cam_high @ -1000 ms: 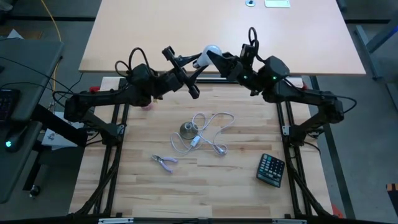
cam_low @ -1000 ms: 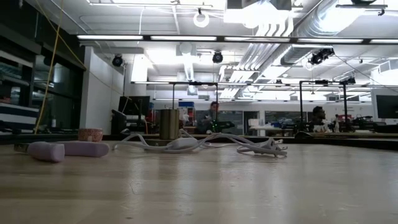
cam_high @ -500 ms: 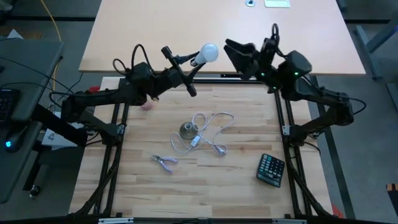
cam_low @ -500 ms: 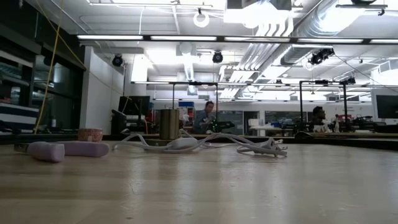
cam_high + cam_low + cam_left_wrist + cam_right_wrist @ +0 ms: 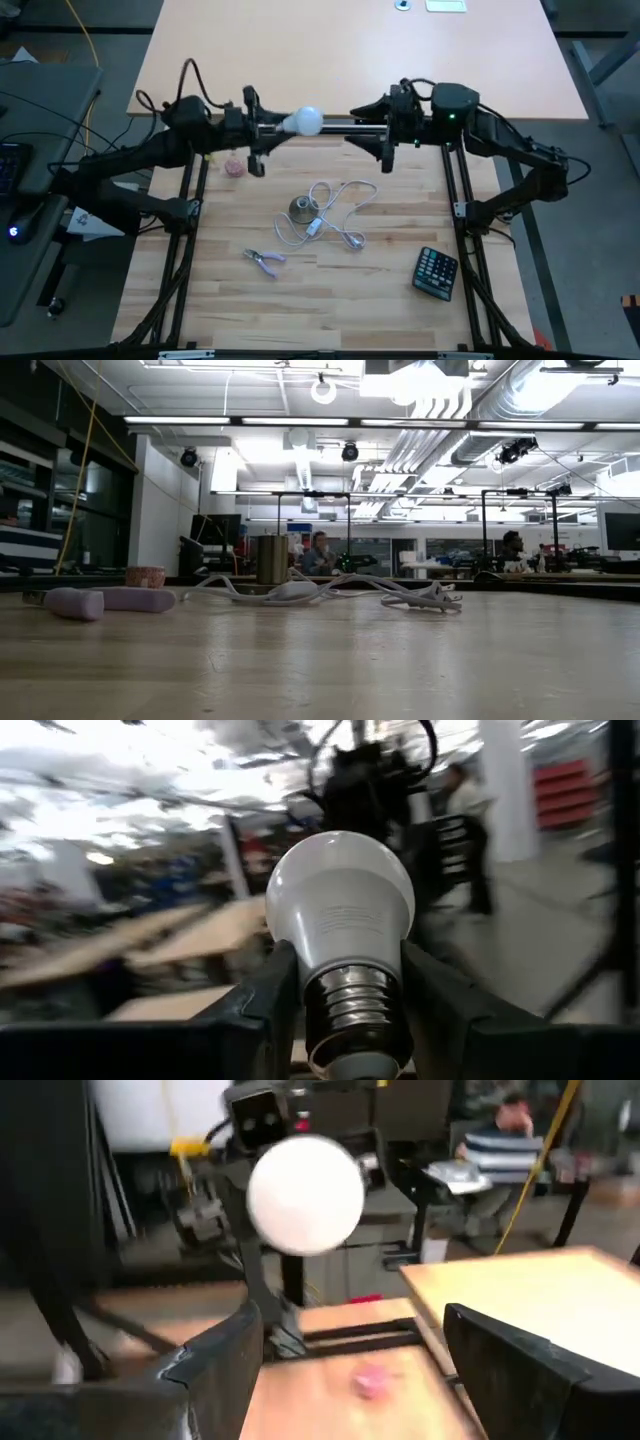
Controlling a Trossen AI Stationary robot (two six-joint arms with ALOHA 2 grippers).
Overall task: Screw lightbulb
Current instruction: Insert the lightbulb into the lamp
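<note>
Between the arms, the lightbulb (image 5: 304,121) sits clenched in the left claw (image 5: 262,131) — right claw (image 5: 372,130) agape, apart

White lightbulb (image 5: 303,121) with silvery screw base; grey metallic socket base (image 5: 301,208), white cord (image 5: 345,212); pink ball (image 5: 235,166); black calculator (image 5: 436,272); pale wood tabletop (image 5: 370,290)

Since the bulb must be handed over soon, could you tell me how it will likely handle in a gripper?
The lightbulb has a smooth round globe, so probably slippery. The left gripper holds its ridged screw base, likely the surer hold. Set down, it would probably roll.
</note>
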